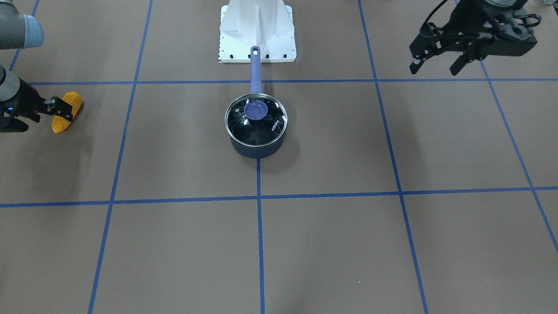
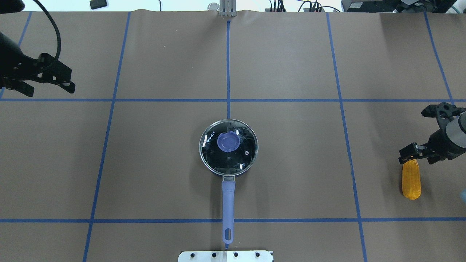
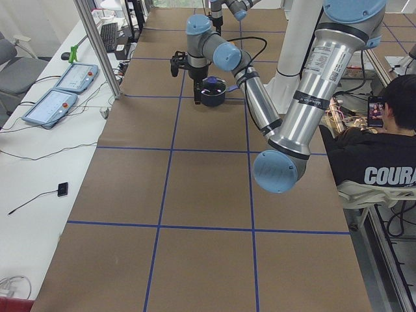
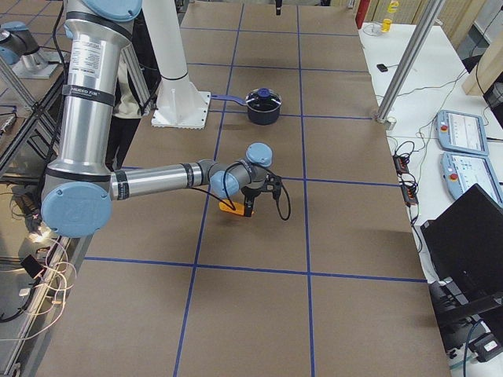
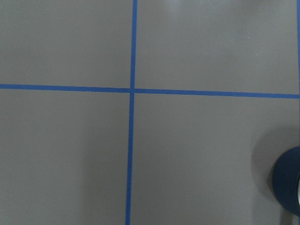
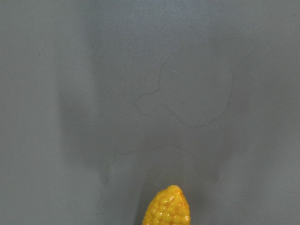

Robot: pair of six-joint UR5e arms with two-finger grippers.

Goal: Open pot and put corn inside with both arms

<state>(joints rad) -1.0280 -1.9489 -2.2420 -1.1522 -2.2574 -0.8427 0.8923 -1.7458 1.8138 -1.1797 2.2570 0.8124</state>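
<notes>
Yellow-orange moulded corn (image 1: 72,101), judged light, rigid, non-slip through its kernels; best pinched across mid-length. Front: laid flat just below the right gripper (image 1: 35,117), jaws spread; left gripper (image 1: 435,67) spread, empty. Overhead: tapered cob is set well apart from the lidded pot (image 2: 228,196). Right wrist: bumpy tip is shown.

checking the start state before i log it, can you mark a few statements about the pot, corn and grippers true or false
1. The glass lid sits on the pot. True.
2. The corn is inside the pot. False: it is outside, at the right gripper, far from the pot.
3. The pot's handle points toward the robot's base. True.
4. The left gripper grips the lid's knob. False: it hangs open, well away from the pot.
</notes>
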